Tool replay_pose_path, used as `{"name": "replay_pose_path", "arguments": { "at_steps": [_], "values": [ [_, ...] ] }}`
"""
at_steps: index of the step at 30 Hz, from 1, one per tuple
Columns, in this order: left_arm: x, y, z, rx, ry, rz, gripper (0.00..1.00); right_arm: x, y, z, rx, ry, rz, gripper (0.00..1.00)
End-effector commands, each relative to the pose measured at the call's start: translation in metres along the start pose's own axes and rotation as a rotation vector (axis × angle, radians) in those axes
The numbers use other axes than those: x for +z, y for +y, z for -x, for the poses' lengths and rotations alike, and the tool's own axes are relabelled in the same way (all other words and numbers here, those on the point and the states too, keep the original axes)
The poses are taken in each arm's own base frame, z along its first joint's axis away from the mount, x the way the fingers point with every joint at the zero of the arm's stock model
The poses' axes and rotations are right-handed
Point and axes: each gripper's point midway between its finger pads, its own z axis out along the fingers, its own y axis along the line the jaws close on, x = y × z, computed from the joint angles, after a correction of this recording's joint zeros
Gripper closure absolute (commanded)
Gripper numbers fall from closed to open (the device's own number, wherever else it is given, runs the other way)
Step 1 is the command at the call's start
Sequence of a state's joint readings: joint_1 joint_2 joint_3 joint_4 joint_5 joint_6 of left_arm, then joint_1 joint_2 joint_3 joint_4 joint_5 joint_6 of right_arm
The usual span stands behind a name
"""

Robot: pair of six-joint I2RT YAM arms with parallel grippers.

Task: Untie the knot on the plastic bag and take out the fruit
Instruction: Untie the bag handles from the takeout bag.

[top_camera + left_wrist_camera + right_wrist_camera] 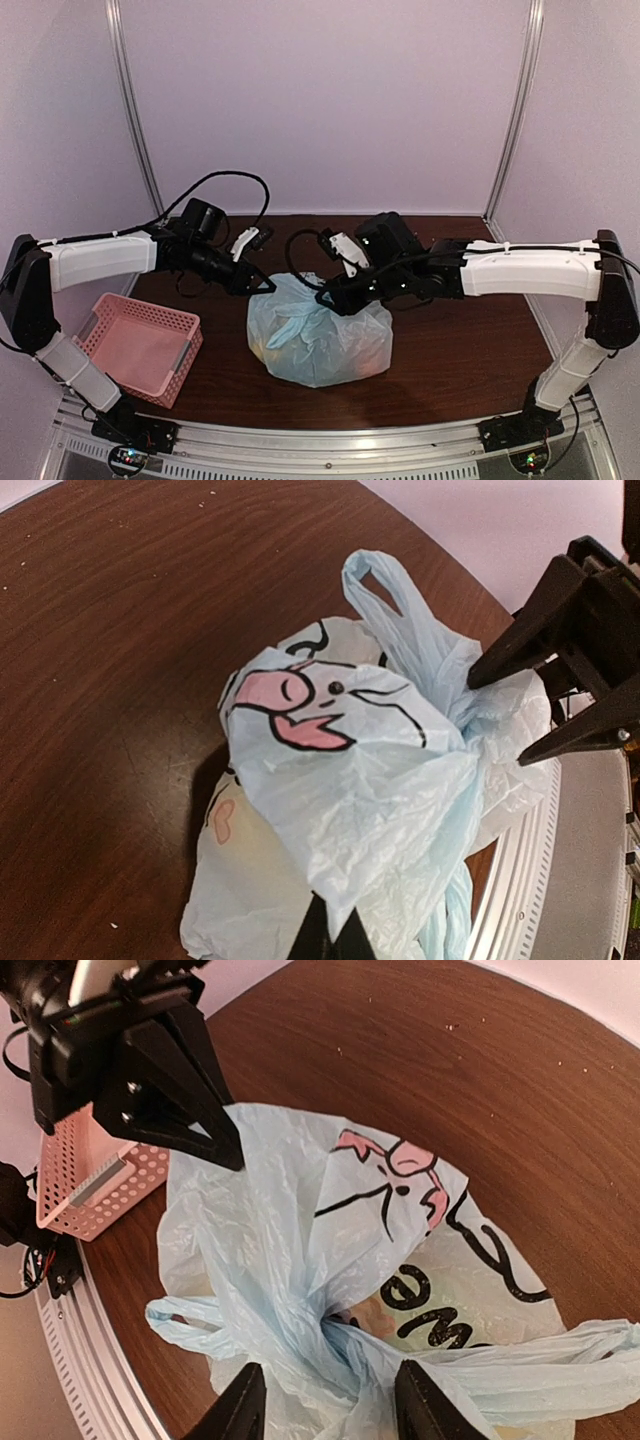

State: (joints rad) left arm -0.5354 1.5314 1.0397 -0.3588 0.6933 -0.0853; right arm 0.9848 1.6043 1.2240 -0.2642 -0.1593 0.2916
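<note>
The pale blue plastic bag with a cartoon pig print sits in the middle of the table. My left gripper is shut on a fold of its upper plastic at the bag's left top. My right gripper is open, and its two fingers straddle the knot without clamping it. In the left wrist view the knot lies between the right fingers. One handle loop hangs free. The fruit shows only as yellow and orange shapes through the plastic.
A pink perforated basket stands at the front left, close to the left arm. The metal rail runs along the near table edge. White booth walls close in the back and both sides.
</note>
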Motion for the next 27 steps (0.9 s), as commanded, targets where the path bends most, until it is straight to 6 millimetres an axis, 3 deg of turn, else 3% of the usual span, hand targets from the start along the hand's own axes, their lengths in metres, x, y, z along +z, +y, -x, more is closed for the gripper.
{"name": "replay_pose_path", "arguments": {
  "at_steps": [1,14,27],
  "values": [
    [-0.010,-0.004,0.020,0.041,-0.067,0.001,1.00,0.006,-0.006,-0.008,0.008,0.056,-0.010,0.56],
    [-0.011,-0.003,0.020,0.044,-0.069,0.014,1.00,0.006,-0.028,-0.014,0.057,0.065,-0.065,0.60],
    [-0.012,-0.002,0.019,0.044,-0.069,0.020,1.00,0.011,-0.034,-0.023,0.067,0.090,-0.066,0.62]
  ]
}}
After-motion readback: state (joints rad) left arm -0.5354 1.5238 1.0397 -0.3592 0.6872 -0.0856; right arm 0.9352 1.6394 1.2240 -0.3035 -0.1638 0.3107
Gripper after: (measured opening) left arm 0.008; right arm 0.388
